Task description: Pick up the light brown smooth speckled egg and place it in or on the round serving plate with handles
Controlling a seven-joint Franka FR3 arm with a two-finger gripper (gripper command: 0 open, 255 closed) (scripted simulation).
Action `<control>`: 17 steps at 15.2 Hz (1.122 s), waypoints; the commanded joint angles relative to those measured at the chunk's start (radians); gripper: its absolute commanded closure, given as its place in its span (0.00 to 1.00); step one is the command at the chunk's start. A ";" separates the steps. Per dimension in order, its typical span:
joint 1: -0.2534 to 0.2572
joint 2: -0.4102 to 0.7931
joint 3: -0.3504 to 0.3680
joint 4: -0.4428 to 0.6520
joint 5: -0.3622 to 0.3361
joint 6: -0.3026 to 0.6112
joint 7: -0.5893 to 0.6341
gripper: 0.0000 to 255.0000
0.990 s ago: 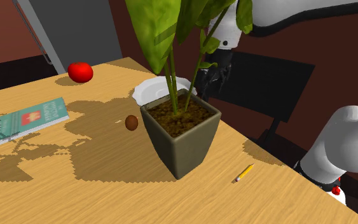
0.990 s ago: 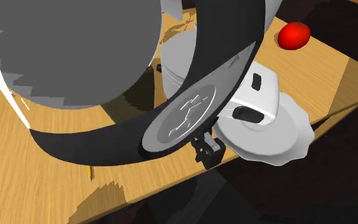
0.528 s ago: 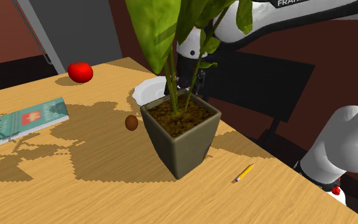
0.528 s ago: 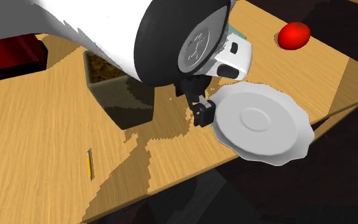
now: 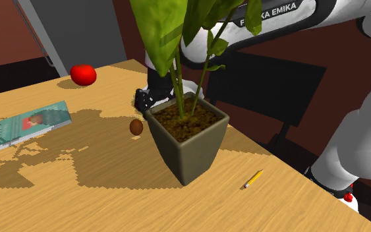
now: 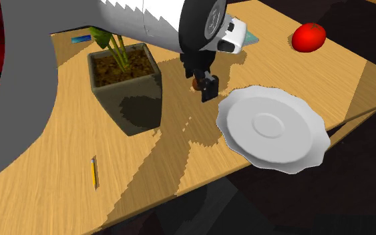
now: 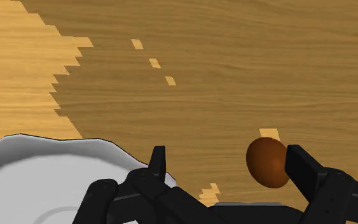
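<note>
Plate, white, round, scallop-rimmed [image 7: 37, 162], lies on the wooden table [image 7: 234, 63] beside the black gripper [image 7: 228, 164]. We note its fingers spread apart, clasping nothing. Smooth brown egg [image 7: 268, 162] sits on the table below them.

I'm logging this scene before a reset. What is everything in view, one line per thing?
Smooth brown egg: one, brown, on the table below the open fingers.
Round wavy-rimmed plate: one, white, at the table's edge.
Leafy plant in square pot: one, olive green, mid-table.
Round tomato: one, red, far corner.
Flat book: one, teal, shoulder view's left.
Pencil: one, yellow, near the pot.
Wooden table: one, light brown.
Two-finger gripper: one, black, low over the egg.
Arm: one, white.
</note>
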 commanded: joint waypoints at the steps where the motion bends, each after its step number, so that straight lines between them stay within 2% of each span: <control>1: 0.019 0.079 0.013 0.072 -0.054 0.008 0.047 0.00; 5: 0.088 0.243 0.019 0.250 -0.166 -0.009 0.134 0.00; 12: 0.099 0.283 0.009 0.209 -0.190 0.066 0.149 0.00; 17: 0.100 0.287 0.008 0.206 -0.192 0.072 0.150 0.00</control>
